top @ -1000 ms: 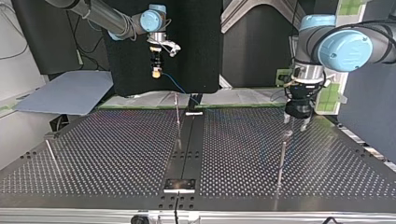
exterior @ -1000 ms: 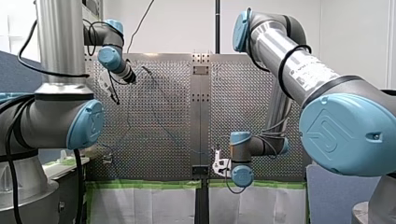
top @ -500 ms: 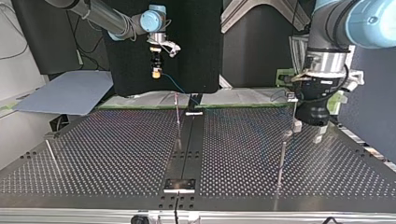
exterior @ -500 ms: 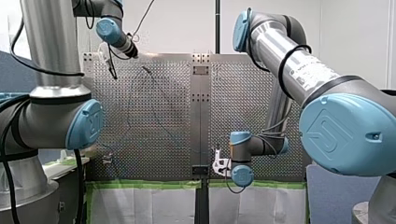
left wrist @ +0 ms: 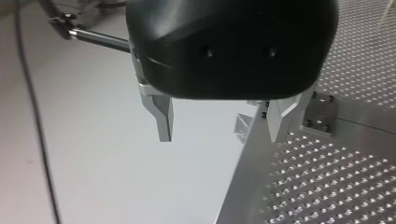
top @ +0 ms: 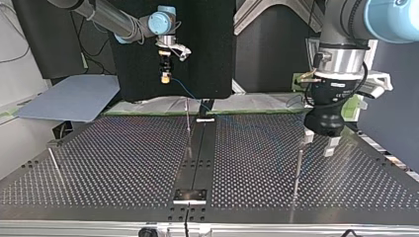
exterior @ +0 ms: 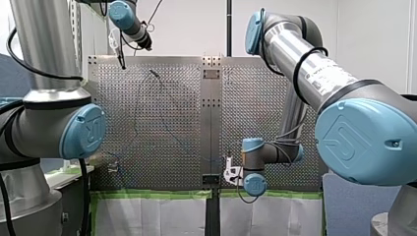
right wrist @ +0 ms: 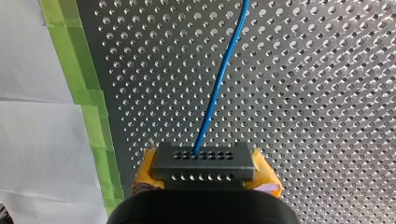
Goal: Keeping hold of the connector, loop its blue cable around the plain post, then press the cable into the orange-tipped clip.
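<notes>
My right gripper (top: 166, 77), with yellow pads, hangs above the far edge of the perforated table (top: 123, 158) at the top view's left, shut on a black connector (right wrist: 203, 161). The blue cable (right wrist: 219, 79) runs from the connector out over the plate; in the top view the cable (top: 187, 92) drops toward a thin post (top: 188, 118) near the middle seam. My left gripper (top: 318, 142) hovers at the top view's right, just above the tip of a plain metal post (top: 298, 168). Its metal fingers (left wrist: 161, 116) stand open with nothing between them. I cannot pick out an orange-tipped clip.
A third thin post (top: 54, 163) leans at the top view's left. Green tape (right wrist: 79, 70) and white sheeting line the table edge beside my right gripper. A small plate (top: 189, 196) sits on the middle seam near the front edge. Under my left gripper lies the table's edge (left wrist: 247, 172).
My left arm has swung up and across: in the top view it came nearer and larger, now over the right post; in the front view it rose. My right arm stayed still.
</notes>
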You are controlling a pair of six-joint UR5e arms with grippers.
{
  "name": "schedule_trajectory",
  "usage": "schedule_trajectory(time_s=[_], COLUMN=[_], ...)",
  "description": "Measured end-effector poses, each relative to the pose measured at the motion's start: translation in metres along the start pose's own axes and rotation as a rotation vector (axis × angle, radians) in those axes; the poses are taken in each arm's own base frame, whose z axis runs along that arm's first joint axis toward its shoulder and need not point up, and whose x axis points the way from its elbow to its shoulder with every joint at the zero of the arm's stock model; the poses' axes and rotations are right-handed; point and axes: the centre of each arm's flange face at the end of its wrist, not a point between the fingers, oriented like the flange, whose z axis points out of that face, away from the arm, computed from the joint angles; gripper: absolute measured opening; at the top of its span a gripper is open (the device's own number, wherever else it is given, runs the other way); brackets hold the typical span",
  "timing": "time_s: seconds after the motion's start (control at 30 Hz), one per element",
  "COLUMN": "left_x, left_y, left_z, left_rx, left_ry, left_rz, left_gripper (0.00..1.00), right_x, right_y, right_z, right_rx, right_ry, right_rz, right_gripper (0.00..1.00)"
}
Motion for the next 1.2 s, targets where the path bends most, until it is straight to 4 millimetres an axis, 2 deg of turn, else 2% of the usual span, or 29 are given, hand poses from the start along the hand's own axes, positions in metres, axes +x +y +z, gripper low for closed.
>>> schedule_trajectory(time_s=[0.3,0.43,0.83,1.2], left_x=[0.008,0.013,0.052,0.054], left_y=[-0.029,-0.035,-0.022,-0.016], left_z=[0.010,0.016,0.034,0.033], left_rx=[0.007,-0.007,-0.094,-0.138], left_ry=[0.082,0.116,0.279,0.301], left_rz=[0.094,0.125,0.168,0.184], left_gripper=[1.00,1.00,1.00,1.00], right_x=[0.000,-0.001,-0.001,-0.001], right_y=[0.000,0.000,-0.001,-0.001], right_z=[0.000,-0.001,-0.001,-0.002], right_rx=[0.000,0.001,0.002,0.002], right_ry=[-0.003,-0.006,-0.007,-0.009], right_rz=[-0.002,-0.003,-0.002,-0.004], right_gripper=[0.00,0.00,0.00,0.00])
